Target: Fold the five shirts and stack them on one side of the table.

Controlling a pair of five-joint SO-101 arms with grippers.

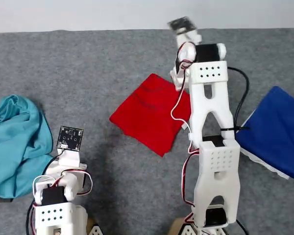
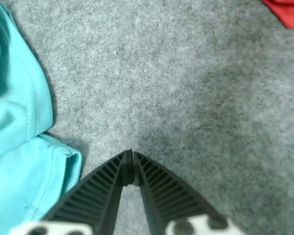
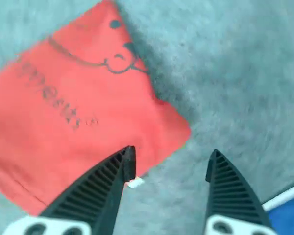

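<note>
A folded red shirt (image 1: 149, 112) lies flat in the middle of the grey table; its printed face (image 3: 78, 107) shows in the right wrist view. My right gripper (image 3: 172, 159) hovers open over the shirt's corner, one finger above the cloth and the other above bare table. A crumpled teal shirt (image 1: 14, 142) lies at the table's left edge. My left gripper (image 2: 133, 155) is shut and empty over bare table, just beside the teal shirt's hem (image 2: 19, 161). A folded blue shirt (image 1: 279, 129) rests at the right edge.
A white layer (image 1: 259, 161) peeks out under the blue shirt. The right arm (image 1: 208, 73) stretches over the red shirt's right side. The grey table (image 1: 88, 68) is bare between the teal and red shirts. A red corner (image 2: 286, 10) shows far off in the left wrist view.
</note>
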